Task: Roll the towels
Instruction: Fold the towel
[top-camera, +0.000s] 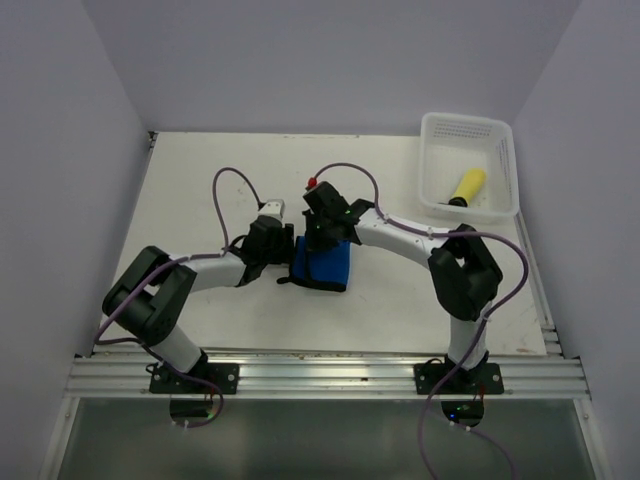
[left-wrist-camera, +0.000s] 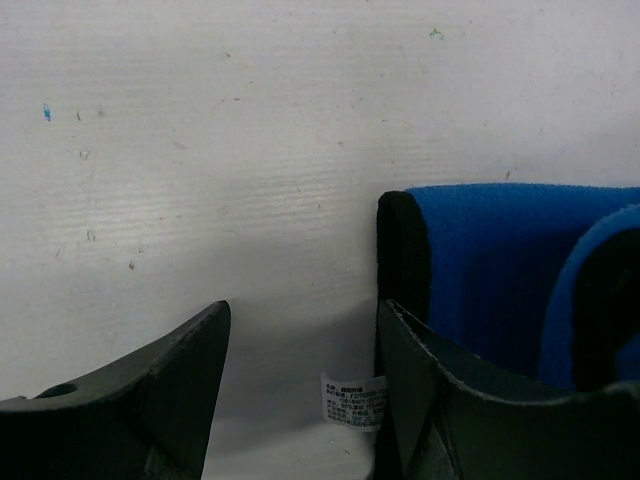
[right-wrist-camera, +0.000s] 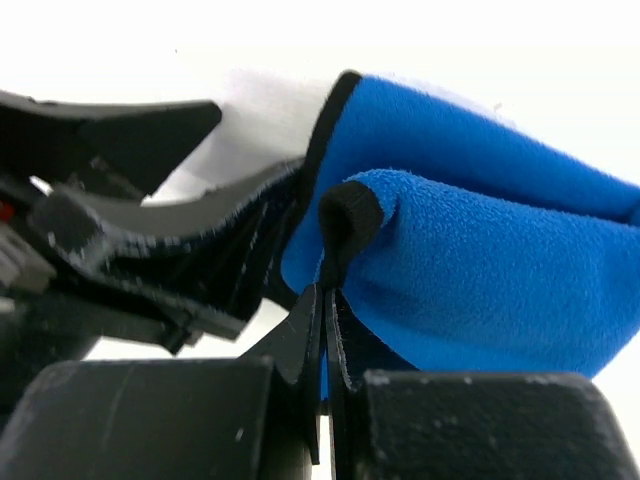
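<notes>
Reaching inward, our right hand (right-wrist-camera: 325, 300) pinches the edge of the bright blue soft towel (right-wrist-camera: 480, 270); the left hand (left-wrist-camera: 303, 325), at its nine o'clock, gapes empty.

Bright even light, soft shadows, overexposed background

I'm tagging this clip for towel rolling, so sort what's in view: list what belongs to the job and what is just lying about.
Part of the job:
blue towel, pinched in the shut right tool
open left tool at its edge

Just lying about:
yellow towel, rolled up
white basket, holding the yellow towel
table
</notes>
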